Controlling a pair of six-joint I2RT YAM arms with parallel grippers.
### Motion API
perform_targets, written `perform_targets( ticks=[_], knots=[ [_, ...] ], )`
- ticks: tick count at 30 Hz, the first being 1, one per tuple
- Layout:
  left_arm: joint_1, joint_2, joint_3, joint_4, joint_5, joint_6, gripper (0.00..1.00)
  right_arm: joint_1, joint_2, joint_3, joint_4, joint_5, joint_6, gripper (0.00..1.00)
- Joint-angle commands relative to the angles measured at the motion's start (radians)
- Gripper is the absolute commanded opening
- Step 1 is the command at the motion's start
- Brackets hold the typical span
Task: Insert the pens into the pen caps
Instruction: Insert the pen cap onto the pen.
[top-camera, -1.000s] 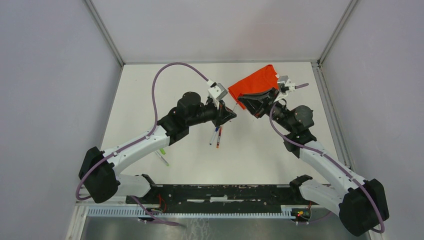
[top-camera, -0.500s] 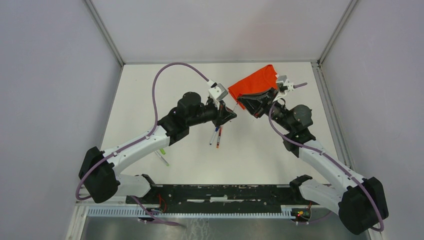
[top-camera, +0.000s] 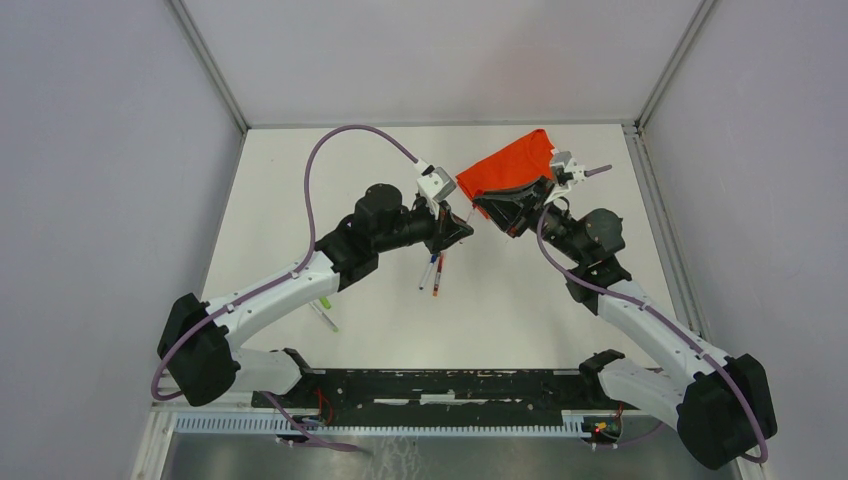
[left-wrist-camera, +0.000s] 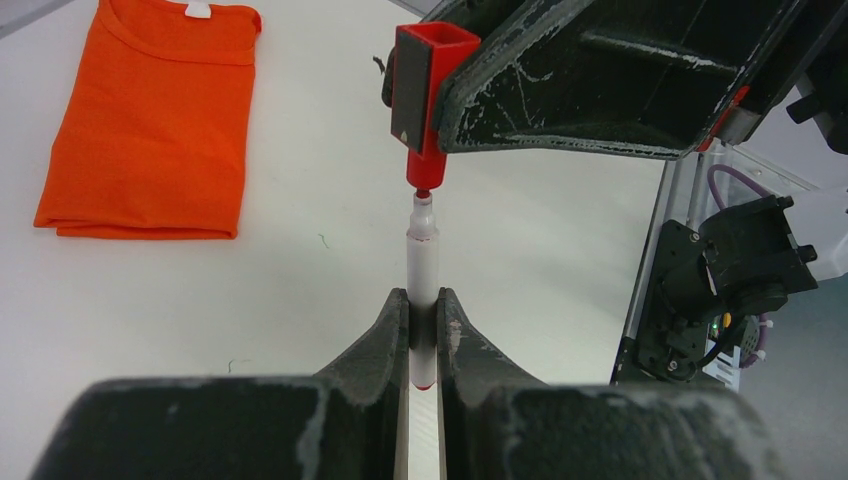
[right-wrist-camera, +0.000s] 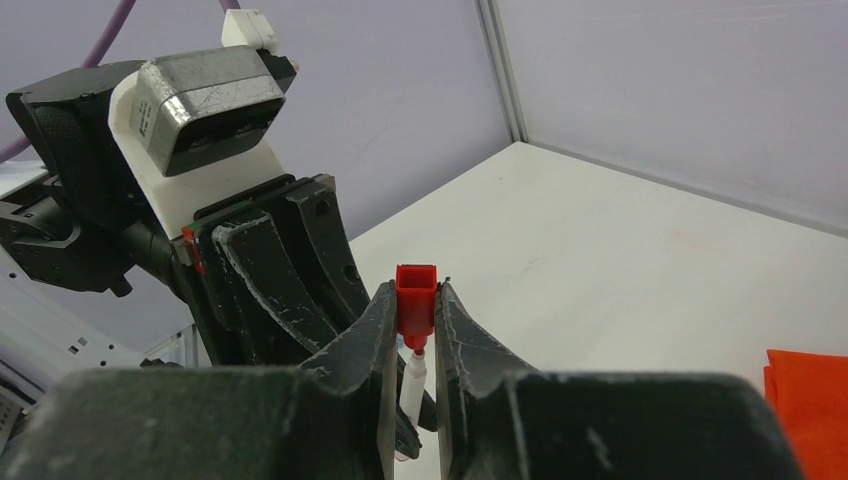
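My left gripper (left-wrist-camera: 423, 310) is shut on a white-barrelled red pen (left-wrist-camera: 422, 255), its tip pointing away. My right gripper (right-wrist-camera: 413, 315) is shut on a red pen cap (right-wrist-camera: 416, 297). In the left wrist view the cap (left-wrist-camera: 424, 100) sits just ahead of the pen's tip, its narrow end touching or almost touching the tip. In the top view both grippers meet above mid-table, the left gripper (top-camera: 462, 228) facing the right gripper (top-camera: 485, 210). Two more pens, a blue one (top-camera: 429, 270) and an orange one (top-camera: 437, 275), lie below the left gripper. A green pen (top-camera: 323, 312) lies beside the left arm.
A folded orange shirt (top-camera: 505, 165) lies at the back, under the right gripper; it also shows in the left wrist view (left-wrist-camera: 150, 110). Grey walls enclose the table on three sides. A black rail (top-camera: 450, 385) runs along the near edge.
The right wrist has edged very slightly toward the left gripper. The left arm and the pens on the table have not moved.
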Motion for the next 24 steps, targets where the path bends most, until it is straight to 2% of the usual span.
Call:
perform_targets(
  ticks=[1, 24],
  knots=[
    [-0.006, -0.013, 0.037, 0.016, -0.005, 0.042, 0.02, -0.002, -0.001, 0.039, 0.015, -0.023, -0.015, 0.0],
    [-0.005, -0.022, 0.029, 0.024, -0.032, 0.037, 0.02, 0.001, 0.005, 0.019, -0.011, -0.06, -0.005, 0.0]
  ],
)
